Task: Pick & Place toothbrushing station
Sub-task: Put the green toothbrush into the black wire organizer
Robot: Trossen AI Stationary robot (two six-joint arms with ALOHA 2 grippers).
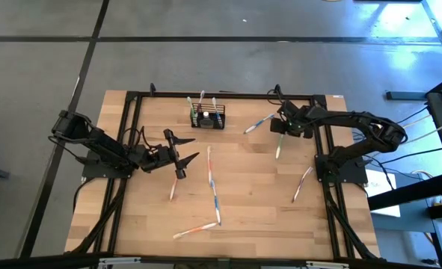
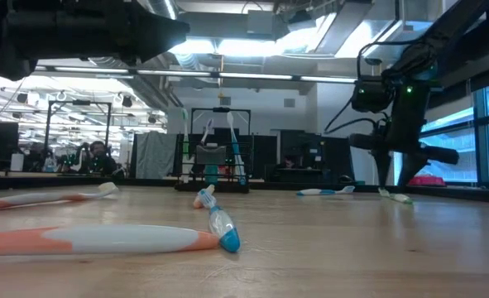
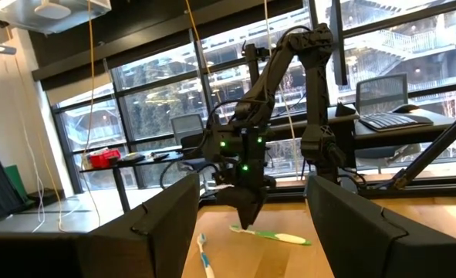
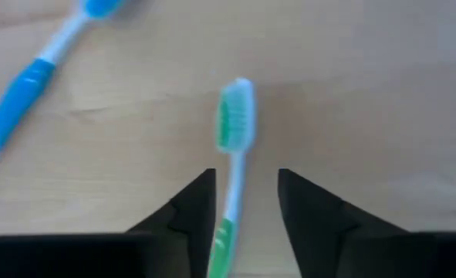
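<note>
Basket, small black wire-mesh toothbrushing station (image 1: 206, 118), standing near far edge of wooden bench (image 1: 243, 217), brushes upright inside. Right hand (image 4: 245, 202) hovering released, fingers straddling green-and-white toothbrush (image 4: 232, 154) without clamping. Left hand (image 1: 186, 150) waiting spread wide mid-bench.

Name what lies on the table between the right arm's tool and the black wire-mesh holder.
In the high view, a blue toothbrush lies on the table between the right tool and the holder; the rest of that stretch is bare wood.
</note>
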